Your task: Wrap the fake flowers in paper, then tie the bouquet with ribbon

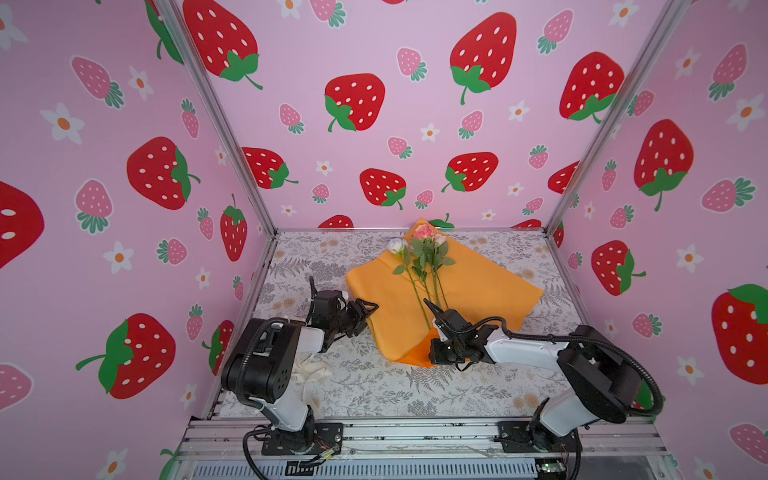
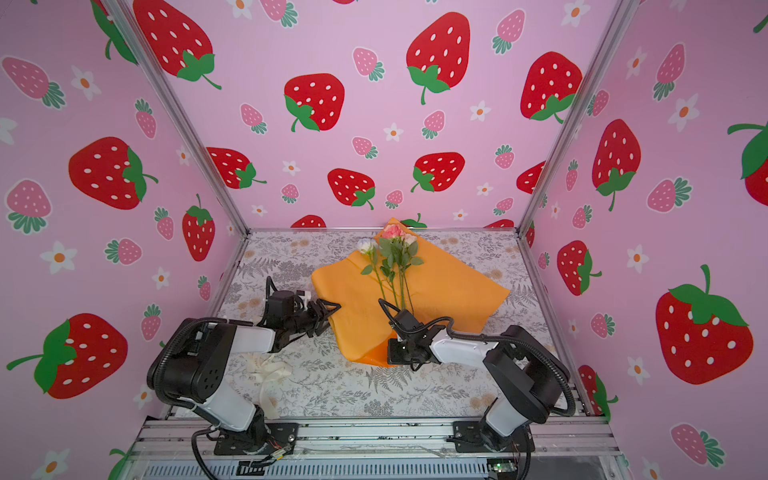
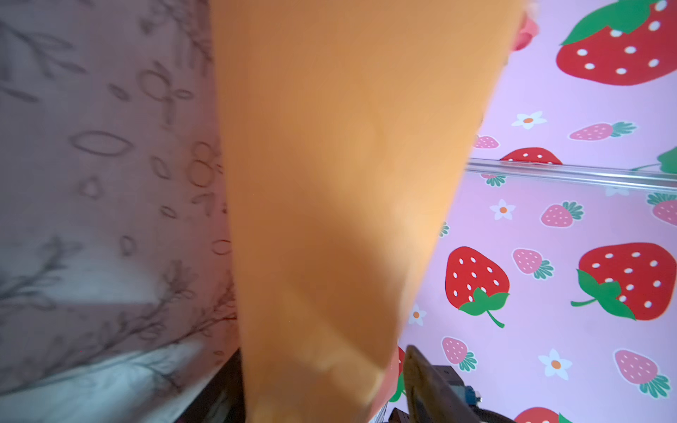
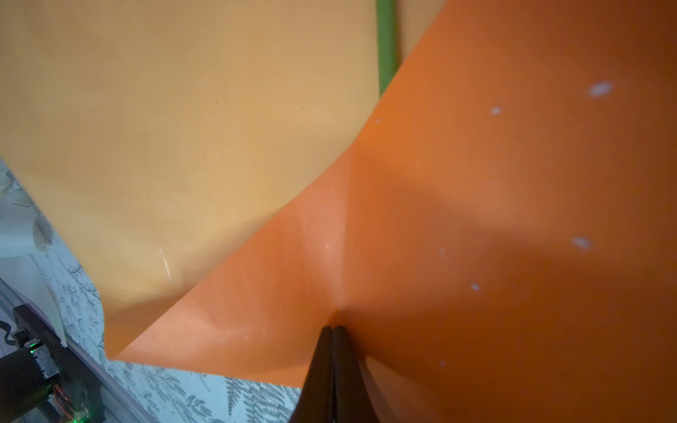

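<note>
Wrist view shows right fingers pinching orange paper, overhead, left fingers parted

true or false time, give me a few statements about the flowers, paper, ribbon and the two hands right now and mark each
1. The right hand is shut on the orange paper. True.
2. The flower heads of the bouquet point toward the arm bases. False: the heads point to the back wall and the stem ends toward the arms.
3. The ribbon is tied round the stems. False: it lies loose on the table, apart from the flowers.
4. The bouquet lies on the orange paper. True.
5. The left hand grips the stems. False: it is open at the paper's left edge, clear of the stems.
</note>
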Controlling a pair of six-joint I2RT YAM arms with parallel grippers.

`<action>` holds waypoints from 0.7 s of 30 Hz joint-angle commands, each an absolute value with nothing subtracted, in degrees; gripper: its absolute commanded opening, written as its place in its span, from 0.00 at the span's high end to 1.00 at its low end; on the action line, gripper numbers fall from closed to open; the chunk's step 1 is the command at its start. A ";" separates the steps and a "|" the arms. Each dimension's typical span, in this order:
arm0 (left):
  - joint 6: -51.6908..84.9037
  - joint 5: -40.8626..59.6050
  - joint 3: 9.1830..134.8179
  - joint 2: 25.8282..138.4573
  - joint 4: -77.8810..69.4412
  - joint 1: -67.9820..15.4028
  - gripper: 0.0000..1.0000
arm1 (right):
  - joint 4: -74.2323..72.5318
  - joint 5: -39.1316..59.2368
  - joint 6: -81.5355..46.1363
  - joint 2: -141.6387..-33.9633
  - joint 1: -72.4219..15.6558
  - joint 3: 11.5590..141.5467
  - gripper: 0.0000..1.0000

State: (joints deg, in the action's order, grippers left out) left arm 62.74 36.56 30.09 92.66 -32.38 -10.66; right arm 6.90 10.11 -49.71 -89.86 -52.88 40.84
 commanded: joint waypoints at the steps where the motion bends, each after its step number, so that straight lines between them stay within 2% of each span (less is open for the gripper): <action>1: 61.28 35.37 34.85 88.65 -26.38 -15.07 0.33 | 9.91 8.57 -50.18 -91.32 -53.13 40.61 0.94; 12: 64.94 19.05 32.17 79.19 -18.41 -21.80 0.34 | 9.69 8.65 -50.01 -90.88 -53.09 40.35 0.94; 15: 65.47 16.08 31.59 77.77 -16.77 -22.38 0.37 | 9.49 8.62 -50.09 -90.65 -53.09 40.17 0.94; 19: 64.27 13.58 32.51 75.82 -13.09 -22.90 0.51 | 9.38 8.47 -50.25 -90.13 -53.09 39.61 0.94; 21: 62.26 12.15 34.29 75.10 -9.21 -23.62 0.64 | 9.27 8.51 -50.33 -89.97 -53.11 39.46 0.94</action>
